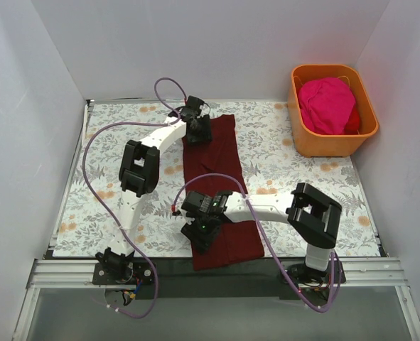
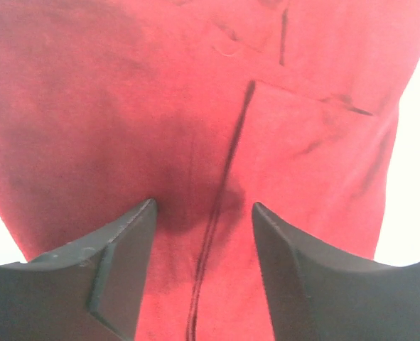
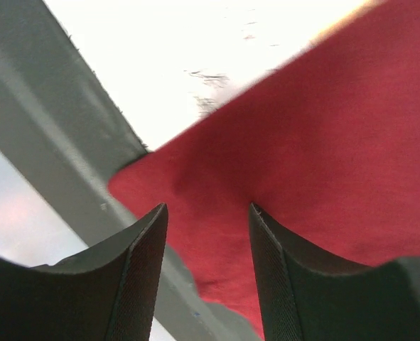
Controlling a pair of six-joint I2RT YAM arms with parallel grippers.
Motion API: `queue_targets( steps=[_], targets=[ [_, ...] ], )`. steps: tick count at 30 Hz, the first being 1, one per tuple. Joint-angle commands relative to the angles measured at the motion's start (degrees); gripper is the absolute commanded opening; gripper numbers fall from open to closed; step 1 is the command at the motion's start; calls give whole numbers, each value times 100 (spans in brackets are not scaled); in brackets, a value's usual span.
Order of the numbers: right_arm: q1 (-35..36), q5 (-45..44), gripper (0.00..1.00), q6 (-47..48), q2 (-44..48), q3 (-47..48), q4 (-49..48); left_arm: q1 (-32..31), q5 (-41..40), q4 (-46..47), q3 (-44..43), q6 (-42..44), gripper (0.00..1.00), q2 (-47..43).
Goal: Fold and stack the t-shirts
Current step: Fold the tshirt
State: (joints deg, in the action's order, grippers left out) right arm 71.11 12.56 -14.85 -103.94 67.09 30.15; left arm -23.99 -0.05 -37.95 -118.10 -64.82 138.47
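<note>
A dark maroon t-shirt (image 1: 217, 170) lies as a long narrow folded strip down the middle of the table, its near end hanging over the table's front edge. My left gripper (image 1: 197, 132) is open, pointing down just above the shirt's far end; its wrist view shows cloth (image 2: 202, 142) with a seam between the fingers. My right gripper (image 1: 201, 236) is open over the shirt's near left corner (image 3: 160, 185), at the table's edge. A bright magenta-pink t-shirt (image 1: 326, 105) lies bunched in the orange tub (image 1: 300, 135).
The orange tub stands at the back right of the floral table cover (image 1: 110, 177). The metal front rail (image 3: 60, 142) runs just under the shirt's near end. White walls close in on three sides.
</note>
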Motion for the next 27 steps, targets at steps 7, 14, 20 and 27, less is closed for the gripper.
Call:
queue_targets(
  steps=[7,14,20,27],
  targets=[
    [-2441,88,54,-9,1674,-468,-797,26,84,570,85,-145,64,-1524],
    [-3964,941,49,-781,1474,-671,-2345,17,-461,500,1542,-400,62,-2983],
    [-4061,889,49,-1641,516,-276,-3284,-220,-3,587,3790,-646,59,-4378],
    [-4070,907,47,-2259,-354,-249,-4095,-861,576,675,5490,-980,58,-5023]
  ],
)
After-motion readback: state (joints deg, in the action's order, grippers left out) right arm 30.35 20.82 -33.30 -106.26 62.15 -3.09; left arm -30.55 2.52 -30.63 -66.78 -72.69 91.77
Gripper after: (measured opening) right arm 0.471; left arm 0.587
